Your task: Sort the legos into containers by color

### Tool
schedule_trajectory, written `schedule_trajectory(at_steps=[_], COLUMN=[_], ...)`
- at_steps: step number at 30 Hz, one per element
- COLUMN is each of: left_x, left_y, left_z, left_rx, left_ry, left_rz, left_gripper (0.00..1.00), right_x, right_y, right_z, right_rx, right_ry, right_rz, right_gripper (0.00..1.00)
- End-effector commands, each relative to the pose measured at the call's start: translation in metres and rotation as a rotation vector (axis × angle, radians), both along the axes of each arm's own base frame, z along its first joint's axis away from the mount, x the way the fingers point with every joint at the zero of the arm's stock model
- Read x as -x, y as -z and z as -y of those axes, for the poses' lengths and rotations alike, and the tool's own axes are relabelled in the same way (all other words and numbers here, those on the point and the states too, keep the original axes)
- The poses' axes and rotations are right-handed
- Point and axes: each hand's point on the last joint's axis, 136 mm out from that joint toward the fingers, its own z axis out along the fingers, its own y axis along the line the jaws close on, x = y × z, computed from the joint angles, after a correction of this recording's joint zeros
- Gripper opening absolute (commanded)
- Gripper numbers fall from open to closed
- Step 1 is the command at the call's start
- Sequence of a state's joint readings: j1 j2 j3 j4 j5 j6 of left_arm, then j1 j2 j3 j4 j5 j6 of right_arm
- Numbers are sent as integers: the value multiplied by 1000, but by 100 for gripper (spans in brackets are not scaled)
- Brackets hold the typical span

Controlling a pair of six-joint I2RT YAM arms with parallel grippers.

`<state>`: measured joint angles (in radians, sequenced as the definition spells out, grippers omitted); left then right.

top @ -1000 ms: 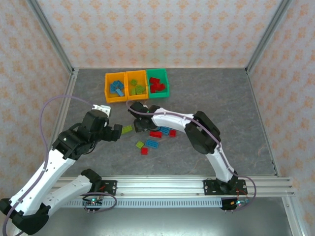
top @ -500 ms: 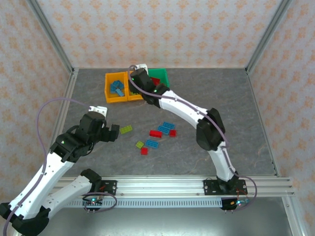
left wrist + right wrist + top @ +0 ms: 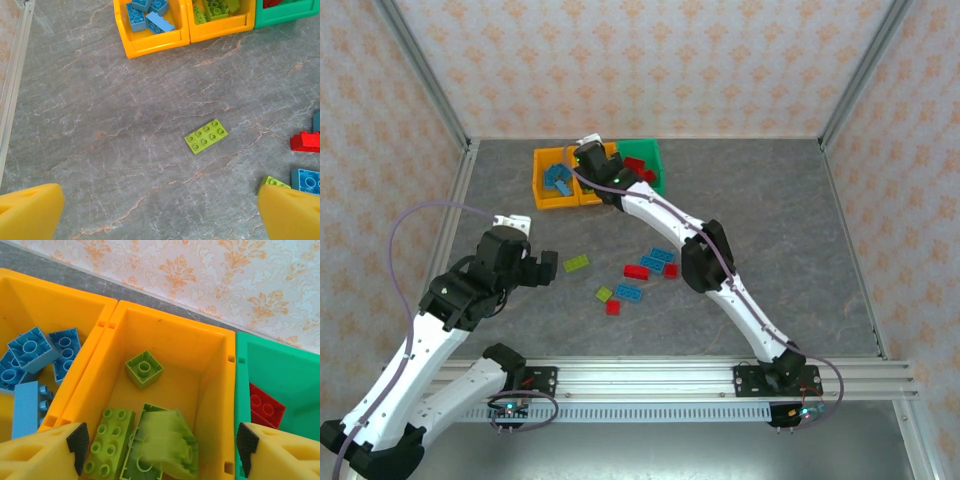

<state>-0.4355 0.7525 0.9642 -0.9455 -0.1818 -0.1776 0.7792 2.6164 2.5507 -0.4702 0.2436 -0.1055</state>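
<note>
**Lime brick blurred over the middle bin, both hands spread**

The right hand [image 3: 160, 455] hangs, jaws wide apart, over the middle orange-yellow plastic bin [image 3: 215, 365], where a blurred lime green brick [image 3: 162, 442] sits. If it is in the air, it could bounce towards the blue-filled orange-yellow bin [image 3: 30, 295]. The left hand [image 3: 160, 212], also spread and empty, hovers above a flat lime green studded plate [image 3: 206, 135] on the grey table [image 3: 100, 125]. The plate is thin and may slip from a pinch. The blurred brick's shape is unreadable, and the green bin [image 3: 280, 370] is cut off.
</note>
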Motion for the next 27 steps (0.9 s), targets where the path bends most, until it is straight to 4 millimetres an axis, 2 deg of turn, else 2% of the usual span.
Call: schedule_trajectory(at_steps=[1, 5, 7, 9, 11, 16, 19, 21, 23, 27], left_x=[-3, -3, -3, -1, 1, 10, 18, 24, 26, 27], left_y=[-1, 0, -1, -5, -12, -26, -35, -35, -33, -24], left_z=[0, -1, -3, -5, -8, -18, -20, -12, -4, 0], left_rx=[11, -2, -3, 4, 16, 30, 52, 78, 100, 140], left_ry=[-1, -2, -7, -17, -28, -56, -47, 2, 58, 64], left_rz=[18, 8, 14, 37, 69, 151, 173, 162, 171, 195], left_gripper=[100, 100, 100, 100, 100, 100, 100, 100, 100, 100], right_x=[25, 80, 112, 140, 165, 208, 223, 228, 229, 221], right_y=[-80, -93, -84, -71, -48, 8, 35, 51, 64, 89], right_z=[10, 1, -4, -2, -4, -24, -36, -41, -47, -47], right_rx=[-38, -61, -64, -99, -154, -191, -100, -45, -2, 80], right_ry=[-20, -158, -214, -213, -208, -180, -159, -145, -133, -93], right_rz=[38, -61, -122, -195, -301, -475, -481, -496, -492, -463], right_gripper=[78, 77, 78, 79, 79, 79, 82, 85, 88, 90])
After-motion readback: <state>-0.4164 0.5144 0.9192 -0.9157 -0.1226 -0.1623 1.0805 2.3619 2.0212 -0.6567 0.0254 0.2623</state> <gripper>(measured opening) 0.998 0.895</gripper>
